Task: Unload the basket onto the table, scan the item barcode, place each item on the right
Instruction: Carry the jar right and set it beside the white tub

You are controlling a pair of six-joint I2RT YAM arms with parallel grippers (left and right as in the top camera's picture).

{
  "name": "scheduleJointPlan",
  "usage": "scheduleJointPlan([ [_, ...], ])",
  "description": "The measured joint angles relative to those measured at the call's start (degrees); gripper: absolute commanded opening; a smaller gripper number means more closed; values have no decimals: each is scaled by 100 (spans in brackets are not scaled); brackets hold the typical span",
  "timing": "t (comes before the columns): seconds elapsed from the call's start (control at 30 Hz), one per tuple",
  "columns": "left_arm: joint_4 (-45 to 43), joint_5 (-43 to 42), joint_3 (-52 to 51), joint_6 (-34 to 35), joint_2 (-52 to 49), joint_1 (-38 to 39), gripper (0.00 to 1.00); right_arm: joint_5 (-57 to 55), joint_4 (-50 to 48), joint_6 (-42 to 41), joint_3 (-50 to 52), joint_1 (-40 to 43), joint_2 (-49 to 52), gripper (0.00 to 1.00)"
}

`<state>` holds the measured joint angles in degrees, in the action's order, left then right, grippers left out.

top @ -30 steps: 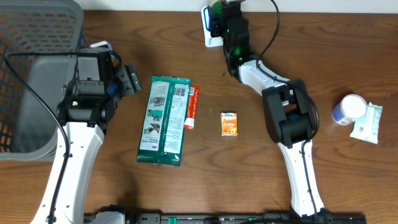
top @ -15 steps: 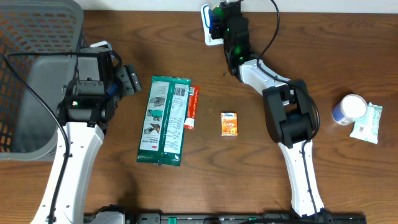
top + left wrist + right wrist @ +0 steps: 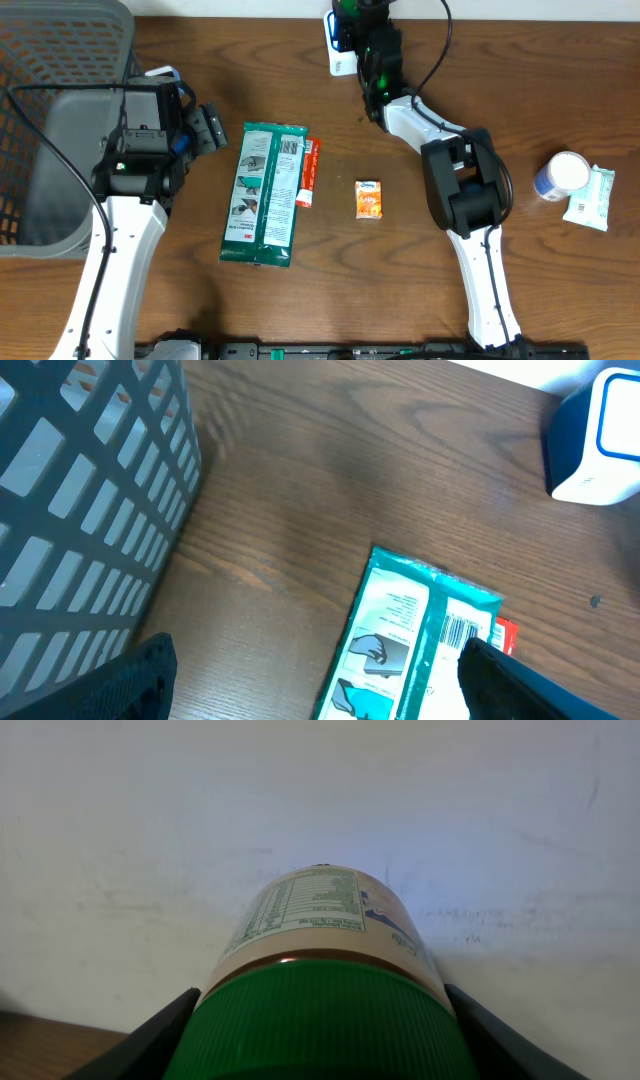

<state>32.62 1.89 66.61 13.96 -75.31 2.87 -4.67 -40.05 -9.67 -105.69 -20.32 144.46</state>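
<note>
The right claw (image 3: 325, 1020) grips the jar (image 3: 320, 920) at its green lid (image 3: 325, 1065), one finger on each side. It holds the jar at the far edge of the bench (image 3: 520, 70), just beside the white and blue scanner (image 3: 336, 52).

The step in hand appears to be presenting the jar to the scanner. In the right wrist view the nutrition panel faces up and no barcode shows, so it is unclear whether the code faces the scanner's window. A slow roll of the wrist, with the jar held level and close to the window, would likely bring the code round. The hold is on the lid alone, so a quick twist could loosen it.

The left claw (image 3: 320, 690) hangs open and empty near the basket (image 3: 60, 60), above bare wood beside the green packet (image 3: 263, 195).

Room is tight at the scanner, where the bench ends and a pale wall stands close behind. The best clear space for pulling back lies on the open wood toward the white tub (image 3: 560, 173), away from the small orange box (image 3: 369, 199).
</note>
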Motion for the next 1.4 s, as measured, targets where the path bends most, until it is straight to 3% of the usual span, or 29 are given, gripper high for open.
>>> scheduleJointPlan([
  [0.13, 0, 0, 0, -2, 0, 0, 86, 214, 420, -103, 15, 4, -107, 1],
  [0.3, 2, 0, 0, -2, 0, 0, 86, 400, 1926, -160, 74, 0, -850, 1],
  [0.73, 2, 0, 0, 0, 0, 0, 86, 531, 7757, -168, -33, 267, -4918, 1],
  [1.1, 2, 0, 0, -2, 0, 0, 86, 426, 12177, -164, 7, 1390, -5768, 1],
  [1.23, 0, 0, 0, -2, 0, 0, 86, 341, 12502, -195, 422, 1705, -5788, 1],
  [1.4, 0, 0, 0, 0, 0, 0, 86, 31, 12041, -627, 1473, 1996, -5801, 1],
])
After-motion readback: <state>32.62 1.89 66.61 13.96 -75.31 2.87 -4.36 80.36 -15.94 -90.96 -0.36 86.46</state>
